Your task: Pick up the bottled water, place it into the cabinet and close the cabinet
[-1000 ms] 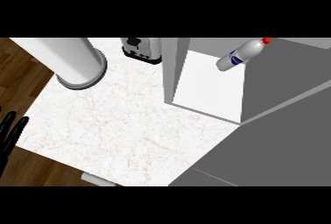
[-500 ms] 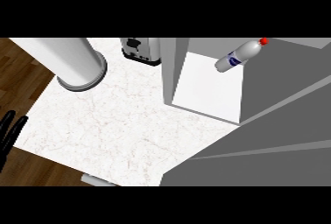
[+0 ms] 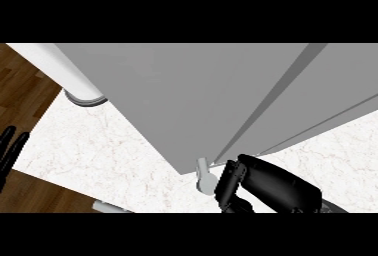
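Note:
The bottled water is hidden. The grey cabinet door [image 3: 184,95] now covers the opening where the bottle lay and fills the upper middle of the head view. Its pale handle [image 3: 204,175] sticks out at the door's lower corner. My right hand [image 3: 269,187] comes in from the lower edge just right of that handle, fingers relaxed against the door's edge and holding nothing. At the far left edge my left hand [image 3: 9,150] rests open with its fingers up, away from the cabinet.
A white cylinder [image 3: 63,67] with a grey rim stands at the upper left on the marble counter [image 3: 111,150]. Brown wood floor shows beyond the counter's left edge. A small grey object [image 3: 111,206] lies at the counter's front edge.
The door has swung across the cabinet's opening, so the bottle and the white shelf no longer show. My right hand has come into view beside the handle. The view has not shifted.

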